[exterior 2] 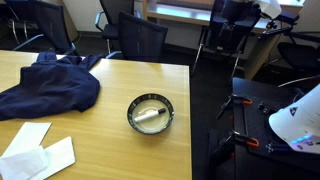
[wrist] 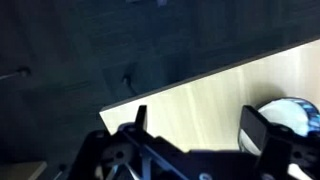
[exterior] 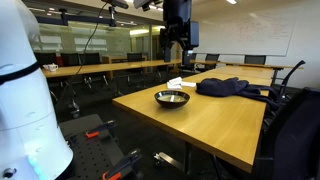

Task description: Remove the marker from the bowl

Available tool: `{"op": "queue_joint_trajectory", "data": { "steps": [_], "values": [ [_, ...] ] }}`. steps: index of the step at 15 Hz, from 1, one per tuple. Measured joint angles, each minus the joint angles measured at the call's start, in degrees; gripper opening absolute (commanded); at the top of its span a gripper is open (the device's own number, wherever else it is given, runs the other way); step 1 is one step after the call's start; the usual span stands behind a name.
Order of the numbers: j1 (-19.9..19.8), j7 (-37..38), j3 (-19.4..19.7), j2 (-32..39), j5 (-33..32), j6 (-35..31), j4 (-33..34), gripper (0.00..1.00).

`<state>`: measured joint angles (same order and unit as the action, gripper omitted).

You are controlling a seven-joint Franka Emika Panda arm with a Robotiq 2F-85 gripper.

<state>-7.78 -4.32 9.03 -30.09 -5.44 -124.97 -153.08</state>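
The dark-rimmed bowl (exterior 2: 151, 114) stands near the table's edge and shows in both exterior views (exterior: 172, 98). The marker (exterior 2: 150, 117), white and short, lies inside it. My gripper (exterior: 176, 43) hangs high above the table, well above and behind the bowl. In the wrist view its two fingers are spread apart (wrist: 195, 125) with only bare wood between them. The bowl's rim (wrist: 290, 112) shows at the right edge of that view, beside the right finger.
A dark cloth heap (exterior 2: 45, 87) lies on the wooden table (exterior 2: 110, 80) beyond the bowl. White paper pieces (exterior 2: 40, 155) lie near one corner. Office chairs (exterior 2: 140, 38) stand around the table. Red clamps (exterior 2: 245, 140) sit on the floor stand.
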Motion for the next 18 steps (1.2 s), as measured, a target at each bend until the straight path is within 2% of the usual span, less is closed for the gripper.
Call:
{"op": "queue_joint_trajectory", "data": {
  "steps": [9, 11, 14, 18],
  "values": [
    [0.1, 0.0, -0.1, 0.0, 0.0, 0.0, 0.0, 1.0],
    [0.8, -0.2, -1.4, 0.2, -0.3, -1.2, -0.4, 1.0],
    [3.7, -0.2, -5.5, 1.7, -2.2, -8.6, -2.4, 1.0],
    [9.7, -0.1, -10.5, 6.2, -2.3, -21.3, -3.5, 1.0]
  ]
}}
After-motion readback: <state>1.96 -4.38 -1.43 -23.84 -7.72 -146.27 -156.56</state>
